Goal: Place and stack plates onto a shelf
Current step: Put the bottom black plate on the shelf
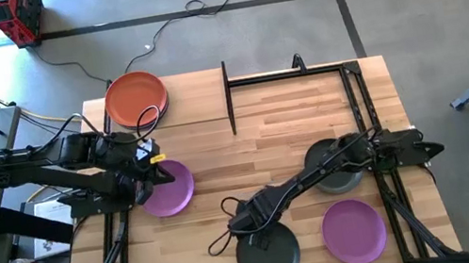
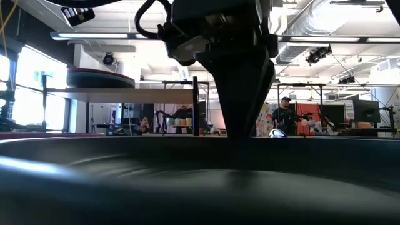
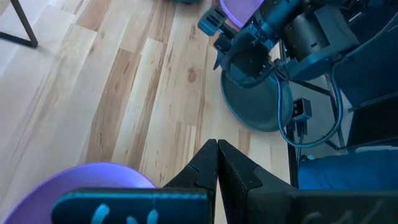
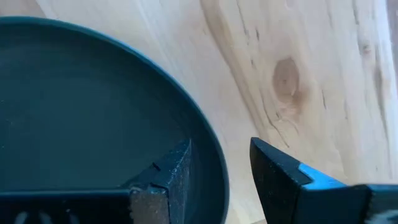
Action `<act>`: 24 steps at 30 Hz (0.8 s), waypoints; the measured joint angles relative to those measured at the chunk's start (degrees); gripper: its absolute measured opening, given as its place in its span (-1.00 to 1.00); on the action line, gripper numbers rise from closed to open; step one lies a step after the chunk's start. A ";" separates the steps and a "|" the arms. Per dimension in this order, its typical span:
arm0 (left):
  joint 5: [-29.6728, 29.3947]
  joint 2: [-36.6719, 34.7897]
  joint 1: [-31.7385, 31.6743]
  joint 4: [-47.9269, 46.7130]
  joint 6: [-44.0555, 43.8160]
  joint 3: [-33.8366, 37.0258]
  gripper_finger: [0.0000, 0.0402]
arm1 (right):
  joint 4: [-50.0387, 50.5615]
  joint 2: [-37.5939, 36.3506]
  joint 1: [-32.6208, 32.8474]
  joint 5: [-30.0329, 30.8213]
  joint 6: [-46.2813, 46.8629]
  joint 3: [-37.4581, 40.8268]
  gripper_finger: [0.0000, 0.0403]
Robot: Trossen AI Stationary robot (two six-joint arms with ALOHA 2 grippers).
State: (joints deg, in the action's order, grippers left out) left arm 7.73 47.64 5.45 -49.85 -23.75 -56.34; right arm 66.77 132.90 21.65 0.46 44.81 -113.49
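Note:
A dark grey plate [image 1: 270, 257] lies on the table near its front edge and fills the low view's foreground [image 2: 200, 181]. My right gripper [image 1: 252, 224] points down over the plate's far rim. It is open, with one finger [image 4: 163, 180] inside the rim and the other [image 4: 280, 171] outside it. My left gripper [image 1: 151, 160] is shut and empty [image 3: 217, 144], and hangs above a purple plate [image 1: 170, 190] at the left. An orange plate [image 1: 135, 95] rests on the shelf [image 1: 197, 104] at the far left. My right gripper comes from above, pointing down, its fingers on either side of the dark grey plate's rim [image 4: 211, 146]. Whether either finger touches the plate cannot be told. The plate lies flat on the table.
A second dark grey plate [image 1: 338, 176] lies under my right arm, and a second purple plate [image 1: 354, 231] lies near the front right. A black metal frame [image 1: 291, 72] stands at the far edge. Bare tabletop [image 1: 247, 148] spans the middle. People stand in the room beyond [image 2: 284, 115].

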 joint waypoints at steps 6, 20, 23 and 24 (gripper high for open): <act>-0.07 -0.02 0.00 -0.02 0.35 0.00 -1.00 | -0.25 0.00 0.00 0.10 -1.78 0.00 -0.29; -0.02 0.00 0.00 -0.04 0.37 0.00 -1.00 | -1.43 1.83 0.00 -1.45 -2.85 -0.02 -0.29; -0.02 0.00 0.00 -0.04 0.30 0.00 -1.00 | -1.32 2.01 0.00 -1.58 -2.79 0.00 -0.31; -0.02 0.00 0.00 -0.04 0.28 0.00 -1.00 | -1.14 2.01 0.00 -1.58 -2.57 0.00 -0.33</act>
State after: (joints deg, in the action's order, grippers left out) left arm 7.70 47.64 5.45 -49.89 -23.46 -56.34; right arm 65.63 134.91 21.65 -1.13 42.23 -113.49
